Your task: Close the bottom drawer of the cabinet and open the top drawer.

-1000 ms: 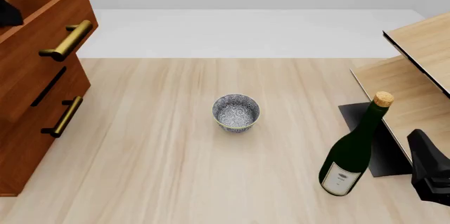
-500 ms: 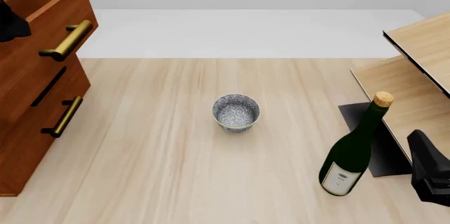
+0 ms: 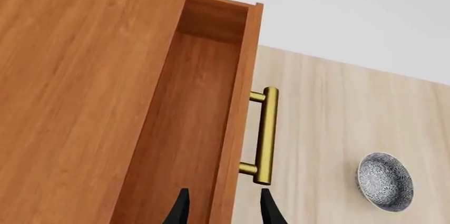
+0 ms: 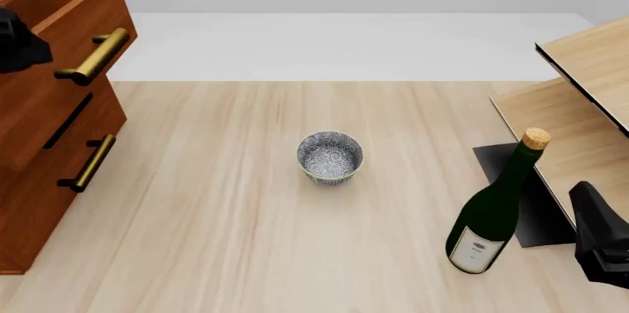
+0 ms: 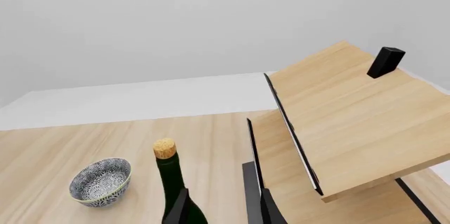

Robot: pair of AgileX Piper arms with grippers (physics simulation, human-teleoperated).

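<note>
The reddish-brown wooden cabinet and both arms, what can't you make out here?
- Reddish-brown wooden cabinet: front view's left edge cuts it off.
- Left gripper: the left wrist view's frame edge crops it to two fingertips.
- Right gripper: the right wrist view shows only fingertips.

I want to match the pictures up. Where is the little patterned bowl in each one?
Front view: the bowl sits mid-table.
Left wrist view: bowl on the table beyond the top drawer.
Right wrist view: bowl beside the bottle.
Shared landmark: the bowl itself.
</note>
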